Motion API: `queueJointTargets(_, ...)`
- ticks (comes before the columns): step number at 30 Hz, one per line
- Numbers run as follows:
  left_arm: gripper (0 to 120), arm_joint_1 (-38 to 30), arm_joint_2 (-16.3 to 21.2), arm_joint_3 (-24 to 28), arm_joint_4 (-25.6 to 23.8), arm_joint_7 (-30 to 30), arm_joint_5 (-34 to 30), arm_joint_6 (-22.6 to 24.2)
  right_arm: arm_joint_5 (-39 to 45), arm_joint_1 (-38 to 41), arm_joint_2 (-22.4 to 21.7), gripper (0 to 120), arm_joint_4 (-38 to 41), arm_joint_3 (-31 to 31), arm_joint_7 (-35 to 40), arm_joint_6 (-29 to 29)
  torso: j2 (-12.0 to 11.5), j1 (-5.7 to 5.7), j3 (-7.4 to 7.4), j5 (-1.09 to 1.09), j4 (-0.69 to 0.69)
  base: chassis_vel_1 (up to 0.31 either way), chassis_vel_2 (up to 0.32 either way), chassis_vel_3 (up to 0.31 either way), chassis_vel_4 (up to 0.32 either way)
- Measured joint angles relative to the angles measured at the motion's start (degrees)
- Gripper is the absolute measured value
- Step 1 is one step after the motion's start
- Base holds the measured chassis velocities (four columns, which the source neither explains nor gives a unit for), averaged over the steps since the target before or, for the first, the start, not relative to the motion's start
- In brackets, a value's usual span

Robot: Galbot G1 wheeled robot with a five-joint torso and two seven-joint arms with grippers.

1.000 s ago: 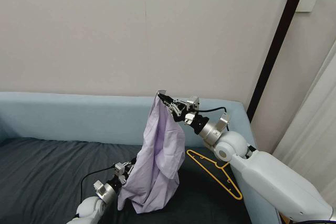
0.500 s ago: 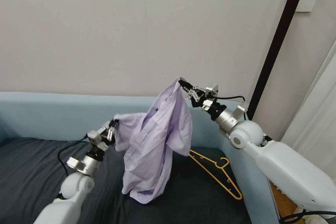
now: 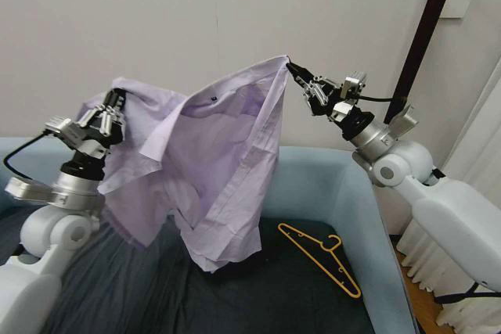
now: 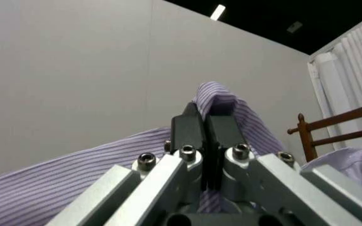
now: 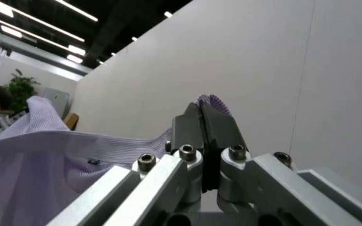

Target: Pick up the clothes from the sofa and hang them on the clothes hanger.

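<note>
The hanging shirt (image 3: 219, 170) covers the middle of the sofa (image 3: 329, 185) back, and its folds partly bury the fingertips of the left gripper (image 3: 117, 105) at centre left. The dark post (image 3: 419, 44) at upper right runs off the top edge.

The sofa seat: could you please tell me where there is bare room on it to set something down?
Bare dark seat lies in the near middle, between the left arm and the orange hanger, under the hanging shirt. The right end by the sofa wall is taken by the hanger. Above, the shirt, held between left gripper and right gripper, blocks passage.
</note>
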Motion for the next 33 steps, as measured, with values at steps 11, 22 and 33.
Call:
queueJointTargets(11, 0, 16.1, -12.6, 8.4, 11.0, -5.6, 22.5, -2.6, -15.8, -20.7, 2.8, 0, 0.0, -0.8, 10.0, 1.9, 0.0, 0.00, 0.02, 0.03, -0.03, 0.000, 0.000, 0.000, 0.000)
queueJointTargets(22, 0, 19.8, -27.2, 16.6, 29.2, -26.7, 44.1, -2.3, -23.4, -34.4, 9.0, 0, -5.1, -1.0, 10.2, 5.5, 0.0, -0.01, 0.01, 0.00, -0.01, 0.000, 0.000, 0.000, 0.000)
queueJointTargets(33, 33, 19.0, -27.0, 14.1, 31.8, -32.4, 62.8, -16.7, -19.0, -32.1, 12.1, 0, -5.1, -1.3, 10.5, 4.8, 0.0, 0.00, 0.01, 0.01, -0.02, 0.000, 0.000, 0.000, 0.000)
